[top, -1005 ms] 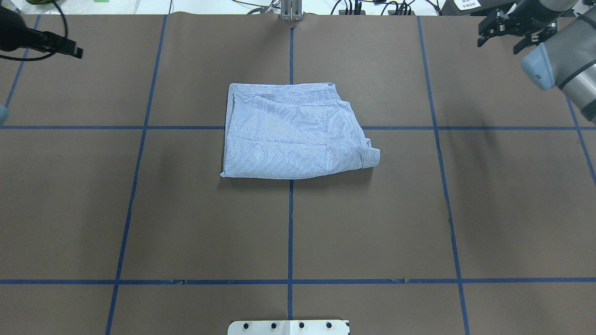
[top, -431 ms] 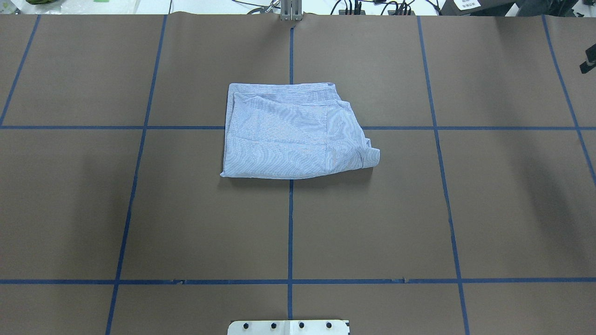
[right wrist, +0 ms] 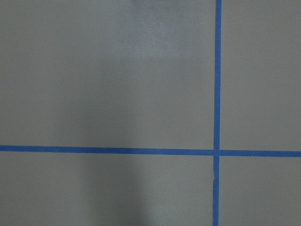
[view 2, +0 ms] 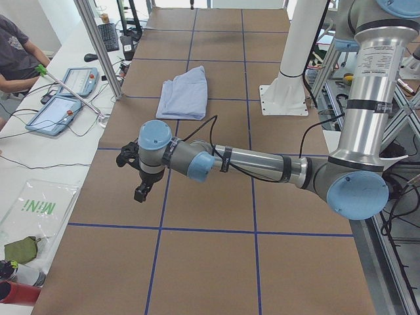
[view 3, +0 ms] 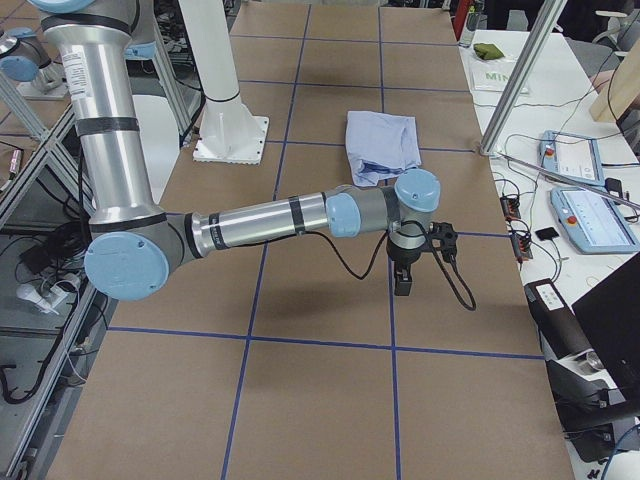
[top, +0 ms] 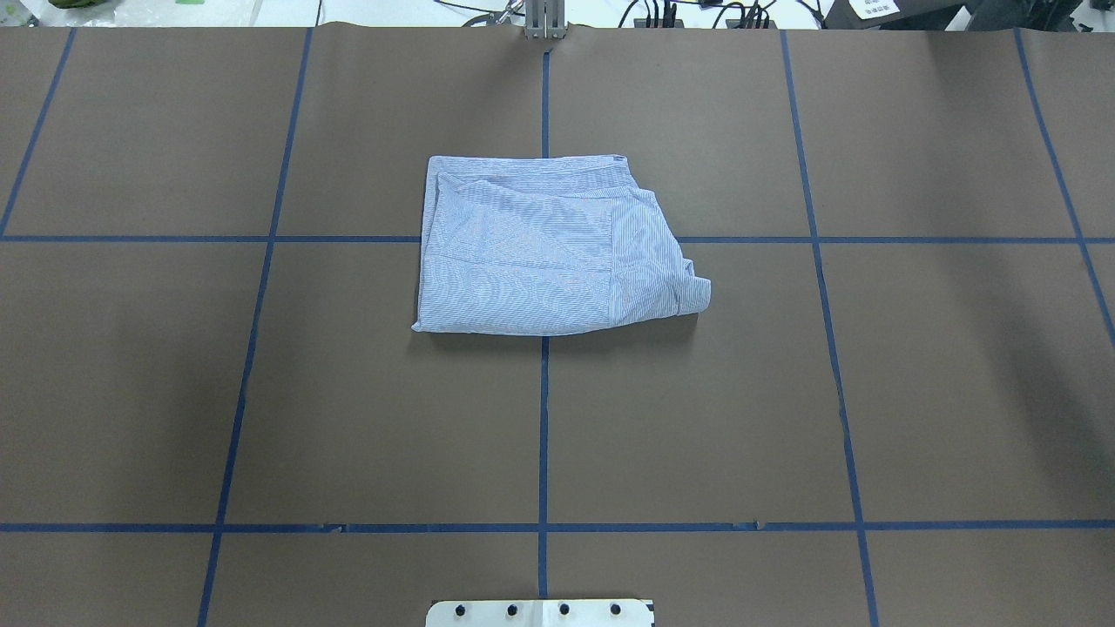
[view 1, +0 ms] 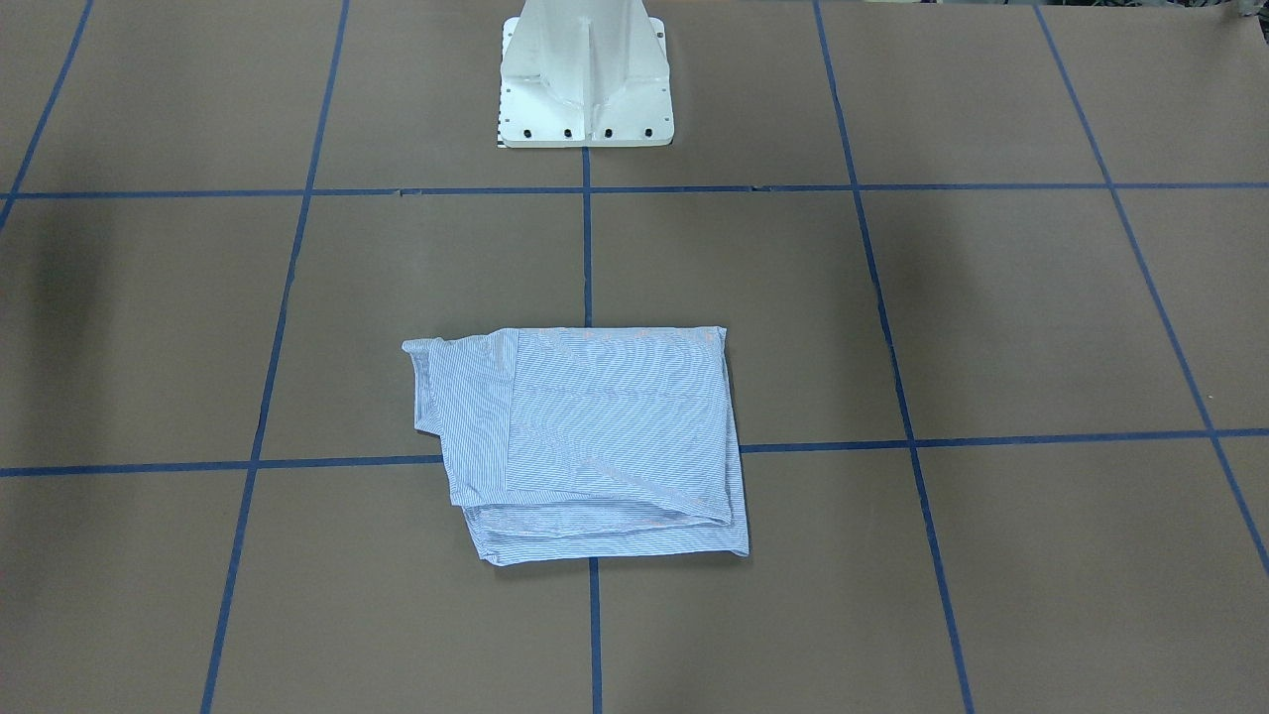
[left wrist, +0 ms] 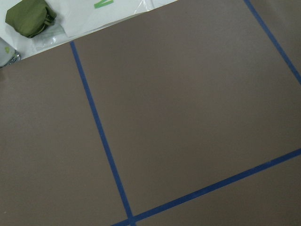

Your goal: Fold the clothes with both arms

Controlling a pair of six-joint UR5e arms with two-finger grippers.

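Brown paper is covering the whole table (top: 958,392), and blue tape lines (top: 543,418) are dividing it into large squares. At the robot's edge the white pedestal (view 1: 585,69) is standing bolted down on the centre line.

The shirt (top: 549,248) is lying folded into a rough rectangle near the middle of the table, on the half away from the pedestal. It is sitting over the crossing of the centre tape line and a cross line. Its light blue, finely striped layers are lying stacked with edges not quite matching, and a small rolled bit of cloth is sticking out at the corner on the robot's right. Nothing is touching it.

Both arms are reaching out high towards opposite ends of the table, well apart from the shirt. The left arm (view 2: 256,161) is stretching along the table's left end, and the left tool (view 2: 136,177) is hanging above bare paper, pointing down. The right arm (view 3: 260,220) is doing likewise at the other end, with the right tool (view 3: 408,265) hanging over a tape line. Each tool is showing only in a side view, so I cannot tell whether its fingers are apart or together.

Beyond the far edge a person (view 2: 16,56) is sitting at a white bench with control tablets (view 2: 62,111). A green pouch (left wrist: 29,16) is lying just off the paper near the left end.
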